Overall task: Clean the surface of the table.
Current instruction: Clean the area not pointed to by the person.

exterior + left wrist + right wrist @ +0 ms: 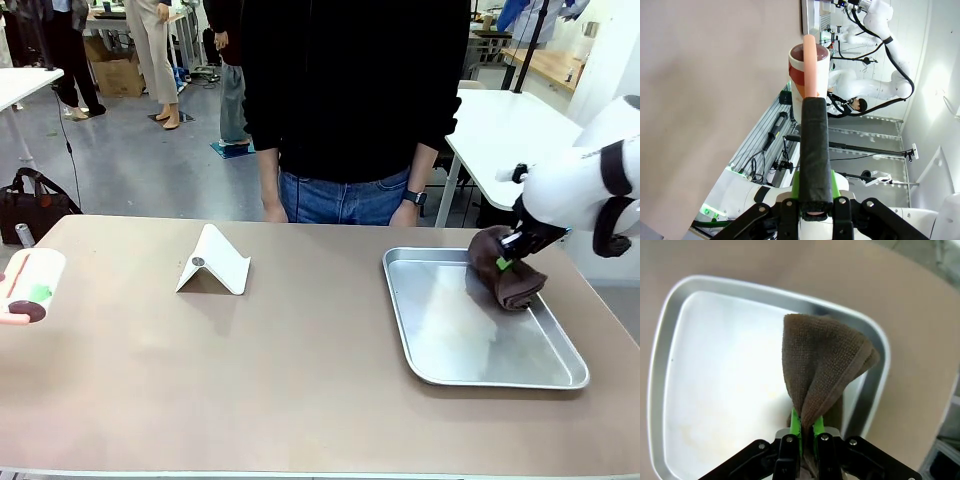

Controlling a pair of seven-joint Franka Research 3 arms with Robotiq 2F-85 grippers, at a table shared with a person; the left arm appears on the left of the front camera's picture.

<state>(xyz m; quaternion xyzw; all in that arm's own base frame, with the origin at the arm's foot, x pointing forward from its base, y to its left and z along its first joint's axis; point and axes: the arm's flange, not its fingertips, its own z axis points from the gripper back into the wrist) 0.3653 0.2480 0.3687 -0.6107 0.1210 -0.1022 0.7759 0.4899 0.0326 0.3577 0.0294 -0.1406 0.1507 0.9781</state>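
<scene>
On my left wrist camera the left gripper [815, 207] is clamped tight around the black grip of a roller [809, 62]. Its pink stem and white head stick out past the fingers, alongside the table [705, 100]. On my right wrist camera the right gripper [805, 429] pinches a folded brown cloth [825, 360] between its green pads, over one corner of a metal tray [665, 340]. I cannot tell whether the cloth touches the tray. From the front, the table fills my foreground. The roller is at its left edge, the tray sits on its right part, and a white folded stand [213, 262] rests near the middle, well apart from both. Beyond the far edge stands a person [350, 100] in a black top, hands hanging at the table's edge.
</scene>
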